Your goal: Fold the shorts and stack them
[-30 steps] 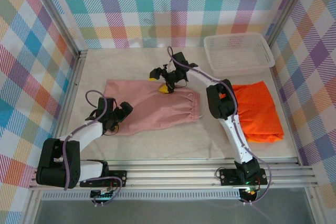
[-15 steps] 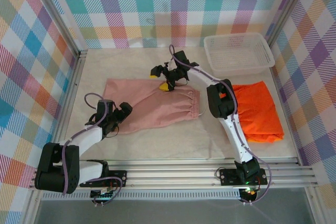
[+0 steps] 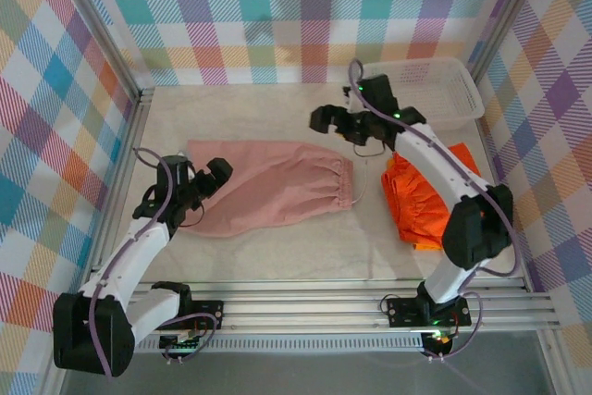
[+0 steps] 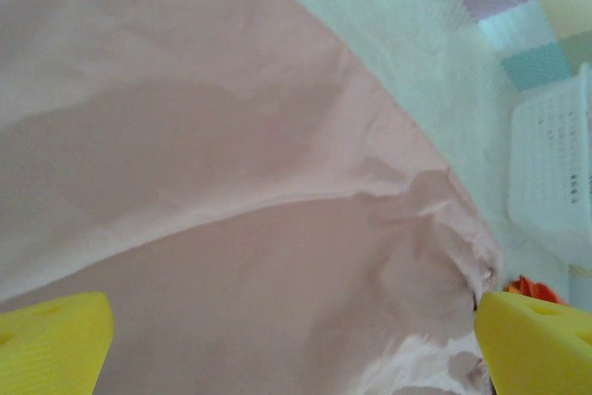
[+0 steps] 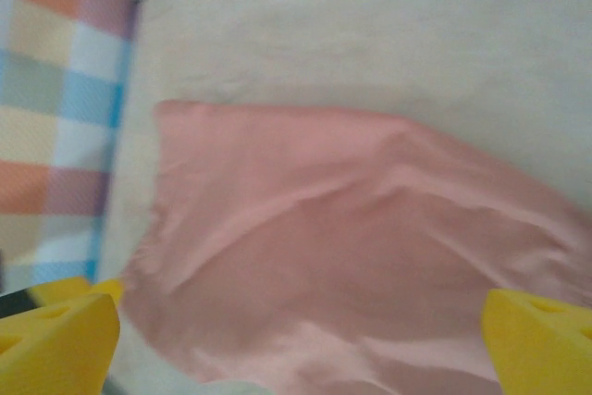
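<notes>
top view: the dusty pink shorts (image 3: 277,187) lie spread flat on the worktop (image 3: 250,113), left of centre, with the gathered waistband pointing right. the orange shorts (image 3: 430,196) lie bunched on the right side of the worktop, near the pink waistband and partly under the right arm. a white mesh basket (image 3: 453,90) stands in the far right corner, behind the orange shorts.

the left claw (image 3: 205,182) sits over the left end of the pink shorts, jaws released and spread wide, gripping nothing; it does not touch the cloth. the right claw (image 3: 344,122) is above bare worktop just beyond the far corner of the waistband, between the pink shorts and the basket, likewise released and empty.

wrist views: each claw's yellow pads (image 4: 51,344) stand at opposite lower corners of the frame, with pink cloth spanning the gap between them.
</notes>
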{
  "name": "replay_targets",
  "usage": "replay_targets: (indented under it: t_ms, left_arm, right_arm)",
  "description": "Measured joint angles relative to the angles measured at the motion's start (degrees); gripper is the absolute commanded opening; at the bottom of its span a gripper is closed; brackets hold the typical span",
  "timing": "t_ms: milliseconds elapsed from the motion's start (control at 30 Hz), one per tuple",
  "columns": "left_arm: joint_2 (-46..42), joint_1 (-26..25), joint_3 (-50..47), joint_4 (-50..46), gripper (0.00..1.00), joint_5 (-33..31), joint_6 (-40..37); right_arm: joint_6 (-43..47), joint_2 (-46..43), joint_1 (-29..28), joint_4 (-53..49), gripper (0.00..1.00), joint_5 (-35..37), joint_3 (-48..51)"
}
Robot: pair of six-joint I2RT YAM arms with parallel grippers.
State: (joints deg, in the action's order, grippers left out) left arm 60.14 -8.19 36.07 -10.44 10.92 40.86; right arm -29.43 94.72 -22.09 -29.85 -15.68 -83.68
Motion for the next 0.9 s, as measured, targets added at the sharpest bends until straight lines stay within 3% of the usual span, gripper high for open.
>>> replay_targets:
  t_ms: [133, 267, 900]
  left_arm:
    - [3.9, -1.8, -1.4, 0.2, 1.0, 0.6, 0.0]
    - [7.0, -2.7, -2.6, 0.3, 1.0, 0.6, 0.0]
    - [8.1, -3.3, -3.4, 1.7, 1.0, 0.4, 0.0]
  right_arm:
    - [0.5, 1.4, 3.4, -2.6, 0.94, 5.2, 9.7]
    - [1.0, 5.9, 2.9, -5.4, 0.88, 6.7, 14.5]
    - [0.8, 15.5, -1.3, -2.8, 0.7, 5.6, 9.9]
